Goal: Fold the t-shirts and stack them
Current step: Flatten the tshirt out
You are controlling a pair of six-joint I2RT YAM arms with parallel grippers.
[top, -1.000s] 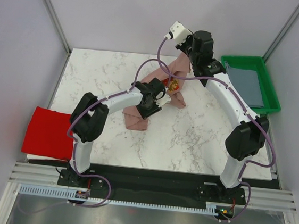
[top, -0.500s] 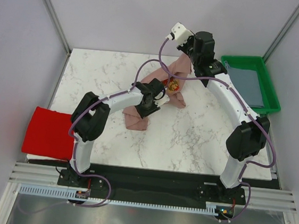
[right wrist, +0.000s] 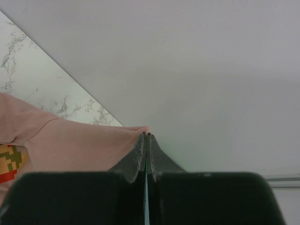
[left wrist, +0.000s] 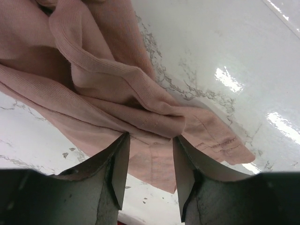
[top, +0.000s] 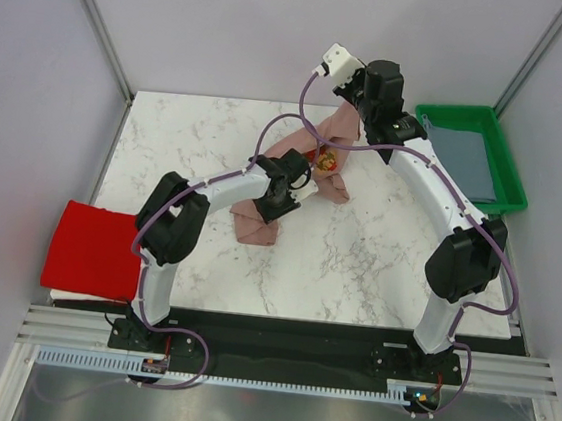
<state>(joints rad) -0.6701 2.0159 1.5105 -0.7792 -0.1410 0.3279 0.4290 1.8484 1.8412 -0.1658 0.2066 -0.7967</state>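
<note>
A: Left to right, quick. Far left?
B: A red t-shirt [top: 91, 248], folded flat at 8 o'clock, lying around the front-left corner of the marble surface [top: 377, 251]. Can't tell what it rests on. Right beside the left arm.
A: And the arm next to it?
B: The left hand [left wrist: 150, 140] is low over the dusty-pink t-shirt [top: 257, 226], near centre. Fingers are parted to a middling gap with nothing pinched, and a hemmed edge lies under the gap. Can't tell if the tips touch cloth.
A: Pink one folded?
B: No. It's a bunched heap with one end lifted toward 1 o'clock, chest graphic [top: 325, 159] showing.
A: Other arm?
B: The right hand [right wrist: 146, 136] is clamped tight on the pink tee's edge, holding it up off the surface at about 1 o'clock. The bite looks thin, with cloth only at the fingertips.
A: Far right?
B: A green tray [top: 456, 109] at 2 o'clock, with the slate grey-blue t-shirt [top: 467, 162] lying in it.
A: Risks?
B: My read: that thin pinch slips if the right arm pulls up or away, and the cloth drops back in a heap. If the left closes on bunched layers, it grabs several at once, so spreading drags a twist rather than a flat panel. A hard pull could also sweep the tee toward the tray.
</note>
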